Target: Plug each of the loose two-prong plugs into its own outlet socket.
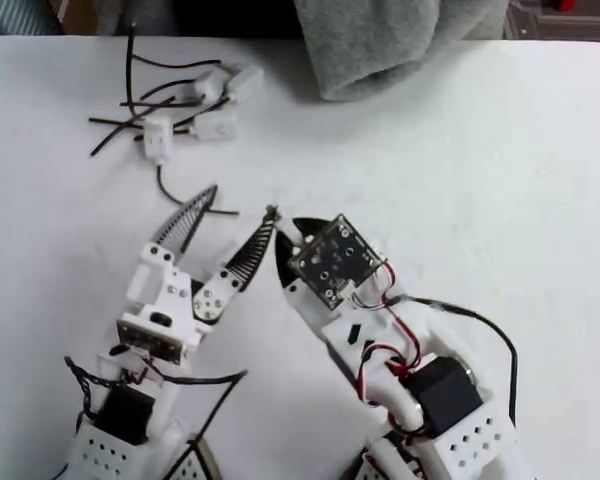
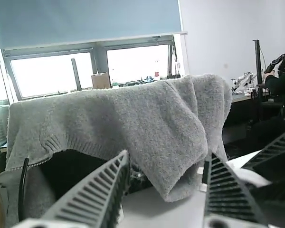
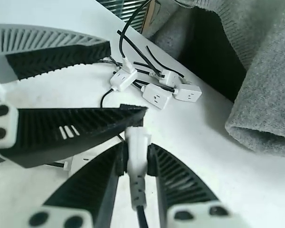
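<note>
My right gripper (image 3: 135, 146) is shut on a white two-prong plug (image 3: 136, 164) whose black cord trails back under the wrist. In the high view this gripper (image 1: 280, 232) sits mid-table, pointing toward the far left. The left gripper (image 1: 242, 203) stands open just beside it, and one of its fingertips (image 3: 133, 111) lies right against the plug's front end. Several white outlet sockets (image 1: 215, 125) with black cords lie in a cluster at the far left, also seen from the right wrist (image 3: 156, 97). From the left wrist, the open gripper (image 2: 167, 160) holds nothing.
A grey sweater (image 1: 380, 40) hangs over the table's far edge, right of the sockets, and fills the background of the left wrist view (image 2: 133, 123). Black cord ends (image 1: 120, 125) spread left of the cluster. The white tabletop (image 1: 500, 180) is bare on the right.
</note>
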Motion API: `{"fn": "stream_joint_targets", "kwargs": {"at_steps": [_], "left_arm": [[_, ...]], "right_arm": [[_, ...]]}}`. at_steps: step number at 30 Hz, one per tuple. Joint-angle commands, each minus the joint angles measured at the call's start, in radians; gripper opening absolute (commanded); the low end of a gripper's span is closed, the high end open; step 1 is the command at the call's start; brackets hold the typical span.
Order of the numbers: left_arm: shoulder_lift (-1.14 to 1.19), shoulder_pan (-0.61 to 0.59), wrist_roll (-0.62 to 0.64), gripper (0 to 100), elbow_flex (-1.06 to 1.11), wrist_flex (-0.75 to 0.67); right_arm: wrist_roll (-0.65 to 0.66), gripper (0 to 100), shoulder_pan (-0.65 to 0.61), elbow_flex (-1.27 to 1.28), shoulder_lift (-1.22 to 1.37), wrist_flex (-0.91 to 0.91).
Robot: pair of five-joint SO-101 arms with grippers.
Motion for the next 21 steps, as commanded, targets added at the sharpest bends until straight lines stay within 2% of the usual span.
{"fn": "stream_joint_targets", "kwargs": {"at_steps": [1, 21], "left_arm": [[0.008, -0.002, -0.009, 25, 0.005, -0.002], [0.008, -0.007, -0.009, 25, 0.026, 0.002]], "right_arm": [[-0.003, 1.9, -0.005, -0.129, -0.038, 0.027], [-0.003, 1.9, -0.004, -0.133, -0.088, 0.03]]}}
